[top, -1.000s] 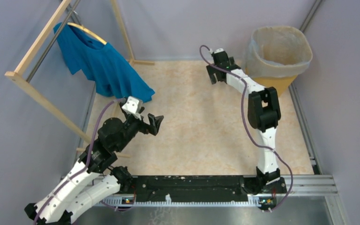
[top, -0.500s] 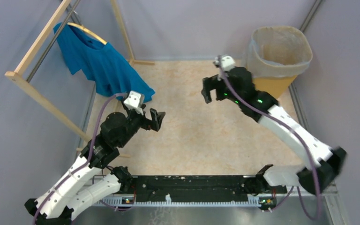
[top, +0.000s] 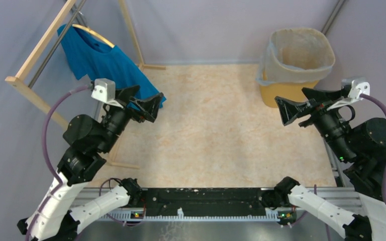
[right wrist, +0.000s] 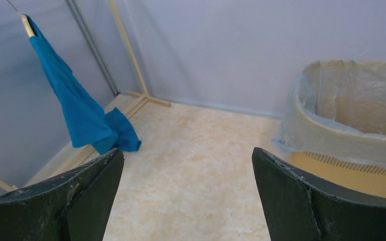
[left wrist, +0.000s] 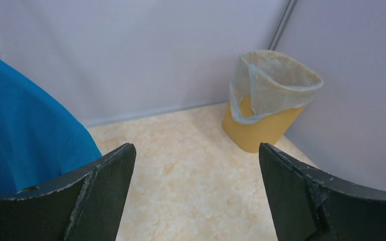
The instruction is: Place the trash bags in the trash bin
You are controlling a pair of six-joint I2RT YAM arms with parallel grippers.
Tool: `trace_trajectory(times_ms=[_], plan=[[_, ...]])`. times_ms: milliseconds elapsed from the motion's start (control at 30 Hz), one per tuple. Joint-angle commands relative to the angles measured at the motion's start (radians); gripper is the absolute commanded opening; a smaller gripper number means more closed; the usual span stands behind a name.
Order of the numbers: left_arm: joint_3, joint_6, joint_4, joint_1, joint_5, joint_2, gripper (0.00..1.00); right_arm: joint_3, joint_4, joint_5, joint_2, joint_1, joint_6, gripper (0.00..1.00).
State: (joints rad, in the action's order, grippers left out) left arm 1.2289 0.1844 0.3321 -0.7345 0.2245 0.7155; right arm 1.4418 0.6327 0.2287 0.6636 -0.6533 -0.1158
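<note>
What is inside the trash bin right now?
The pale trash bag lines the trash bin, its edge folded over the rim. The bottom is hidden under the film.

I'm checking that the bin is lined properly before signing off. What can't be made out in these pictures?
- Top view: the inside bottom of the trash bin, veiled by the trash bag; how deep the bag reaches cannot be told.
- Right wrist view: the bin's base, behind a finger and cut by the edge.
- Left wrist view: the hem of the T-shirt, behind a finger.
</note>
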Motion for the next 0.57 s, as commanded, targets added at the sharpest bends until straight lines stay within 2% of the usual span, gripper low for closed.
trace_trajectory(times_ms=[0, 333, 433, 533], plan=[[0.051, -0.017, -0.028, 0.003, 0.025, -0.003, 0.99, 0.007, 0.051, 0.063, -0.017, 0.000, -0.005, 0.99], [0.063, -0.005, 0.019, 0.003, 0.050, -0.015, 0.99, -0.049, -0.059, 0.067, -0.081, 0.000, -0.002, 0.99], [0.049, -0.006, 0.020, 0.003, 0.066, -0.025, 0.99, -0.134, -0.128, 0.078, -0.120, 0.000, 0.002, 0.99], [0.044, -0.007, 0.021, 0.003, 0.064, -0.030, 0.99, -0.149, -0.118, 0.067, -0.129, 0.001, 0.005, 0.99]])
